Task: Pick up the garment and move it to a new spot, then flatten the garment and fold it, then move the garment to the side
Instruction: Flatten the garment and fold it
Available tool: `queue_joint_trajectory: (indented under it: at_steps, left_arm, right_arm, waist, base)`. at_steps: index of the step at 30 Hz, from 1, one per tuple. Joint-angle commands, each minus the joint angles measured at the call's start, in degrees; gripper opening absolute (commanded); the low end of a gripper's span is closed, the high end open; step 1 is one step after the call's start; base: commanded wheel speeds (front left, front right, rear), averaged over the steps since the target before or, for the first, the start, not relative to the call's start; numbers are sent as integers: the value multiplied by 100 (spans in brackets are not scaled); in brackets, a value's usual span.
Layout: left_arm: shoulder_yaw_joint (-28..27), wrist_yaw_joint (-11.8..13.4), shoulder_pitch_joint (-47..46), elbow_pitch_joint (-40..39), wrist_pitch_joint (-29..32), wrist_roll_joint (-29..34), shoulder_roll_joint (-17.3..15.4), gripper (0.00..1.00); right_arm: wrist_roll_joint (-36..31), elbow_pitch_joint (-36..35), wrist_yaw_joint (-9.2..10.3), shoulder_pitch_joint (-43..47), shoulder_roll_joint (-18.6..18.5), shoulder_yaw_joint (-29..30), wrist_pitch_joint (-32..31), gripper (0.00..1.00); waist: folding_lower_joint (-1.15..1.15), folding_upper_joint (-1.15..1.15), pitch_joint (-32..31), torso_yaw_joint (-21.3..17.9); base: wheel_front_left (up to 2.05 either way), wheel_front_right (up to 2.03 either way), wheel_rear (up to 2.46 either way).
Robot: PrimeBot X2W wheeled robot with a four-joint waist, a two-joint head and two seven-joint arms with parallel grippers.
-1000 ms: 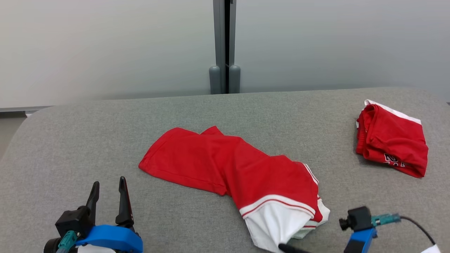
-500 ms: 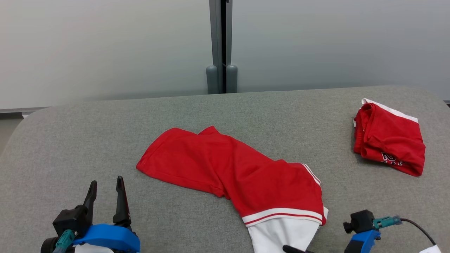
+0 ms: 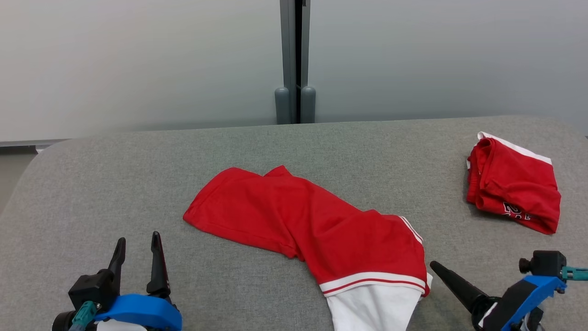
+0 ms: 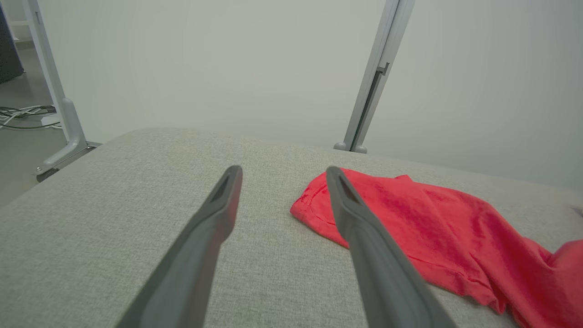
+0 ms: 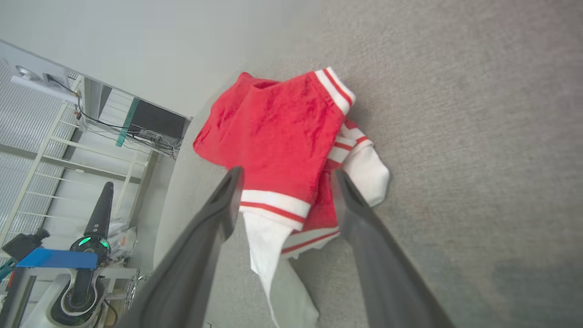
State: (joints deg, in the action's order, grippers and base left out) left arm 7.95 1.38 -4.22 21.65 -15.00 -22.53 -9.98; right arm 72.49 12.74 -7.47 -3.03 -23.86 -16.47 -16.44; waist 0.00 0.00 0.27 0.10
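Left side: I have bare grey cushion (image 3: 92, 184) ahead of my left gripper (image 3: 138, 236), fingers apart, right up to the near-left edge of the red garment (image 3: 298, 220).
Centre: the red garment lies slantwise from mid-table down to the near edge, so any low pass there meets cloth.
Right lane: I see an open strip of cushion between the garment's white-striped hem and the folded red bundle (image 3: 514, 193). My right gripper (image 5: 287, 172) sits at its near end, fingers spread, just beside the hem.
Far right: the bundle takes up that corner.
Back: a bare band of cushion, then the grey post (image 3: 294, 59) and wall panels (image 3: 138, 59) close it off.
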Motion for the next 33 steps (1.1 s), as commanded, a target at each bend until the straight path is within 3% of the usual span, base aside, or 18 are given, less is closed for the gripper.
queue_joint_trajectory:
  at_steps: [1, 9, 14, 15, 16, 17, 26, 33]
  left_arm:
    - [-18, -22, -58, 3, -26, 28, -7, 100]
    - [32, -55, -196, 42, -26, 61, 20, 100]
    - [3, -37, -165, 34, -26, 47, 13, 100]
    - [-4, -40, -167, 40, -26, 44, 16, 100]
    - [-11, -42, -171, 47, -26, 44, 18, 100]
    - [-14, -44, -174, 48, -26, 47, 23, 100]
    - [-36, -56, -253, 17, -26, 89, 37, 100]
    - [-3, -94, -349, 33, -26, 101, 71, 100]
  right_arm:
    - [-65, 135, -4, -138, 107, 16, 35, 100]
    - [-379, 1549, -4, -816, 765, -97, -285, 100]
    - [-459, 1972, -4, -939, 859, -190, -520, 100]
    - [-495, 2023, -3, -960, 879, -199, -499, 47]
    - [-530, 2051, -3, -980, 882, -202, -438, 28]
    - [-551, 2061, -4, -1007, 891, -195, -376, 0]
    - [-1071, 1764, -4, -1586, 512, -262, 519, 0]
    - [-1567, 2046, -3, -2176, 38, -638, 694, 0]
  waist:
    - [0, 0, 15, -1]
    - [0, 0, 107, 57]
    - [0, 0, 116, 122]
    - [0, 0, 117, 130]
    - [0, 0, 119, 138]
    - [0, 0, 123, 143]
    - [0, 0, 206, 161]
    - [0, 0, 368, 255]
  base:
    - [0, 0, 0]
    - [0, 0, 0]
    - [0, 0, 0]
    - [0, 0, 0]
    - [0, 0, 0]
    - [0, 0, 0]
    - [0, 0, 0]
    - [0, 0, 0]
